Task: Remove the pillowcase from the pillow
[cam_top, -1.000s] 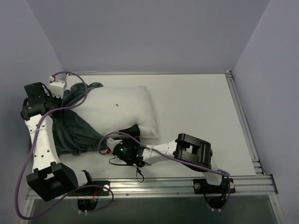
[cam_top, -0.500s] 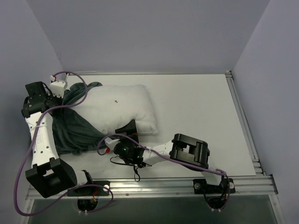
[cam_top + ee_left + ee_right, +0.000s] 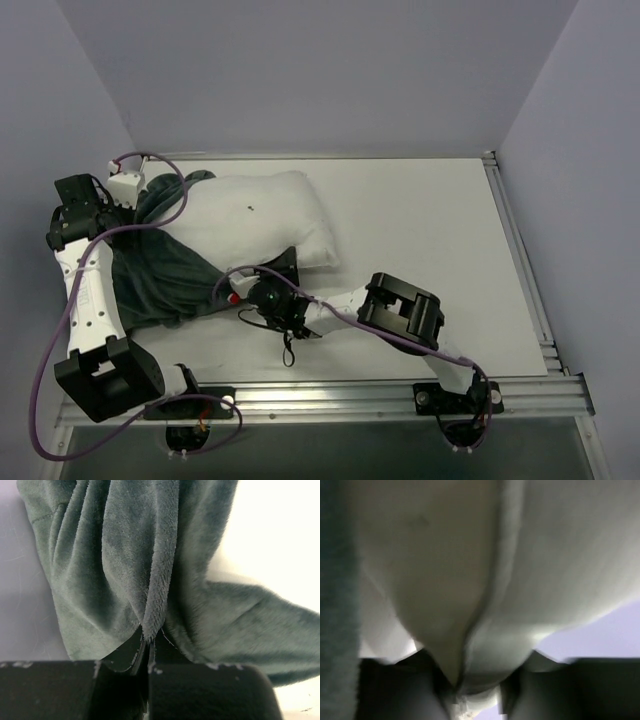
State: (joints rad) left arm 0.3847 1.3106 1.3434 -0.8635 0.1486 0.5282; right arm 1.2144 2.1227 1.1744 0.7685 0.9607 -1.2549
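- Over on the left half of the table (image 3: 430,240), the pillow (image 3: 265,215) lay with its long axis running left to right. Its left end was tucked into the pillowcase (image 3: 150,275) and its right end was bare and pointing toward the middle of the table.
- Only marking I could spot on the pillow was a tiny dark speck (image 3: 250,209) on the top face, nearer the far edge.
- Pillowcase was showing its plain dark grey side. It was bunched around the pillow's left end and trailed from the far-left corner back toward the near edge, so its long run went roughly far to near, with a flap spreading right under the pillow's near side.
- Left gripper (image 3: 148,647) was clamped tight on a fold of that fuzzy grey fabric, at the far-left end of the pillowcase, with the cloth hanging away from the fingers in pleats.
- Right gripper (image 3: 470,685) was at the pillow's near edge, with a seamed white corner sitting between its fingers. The wrist view was too blurred for me to tell whether they were actually squeezing it or just around it.
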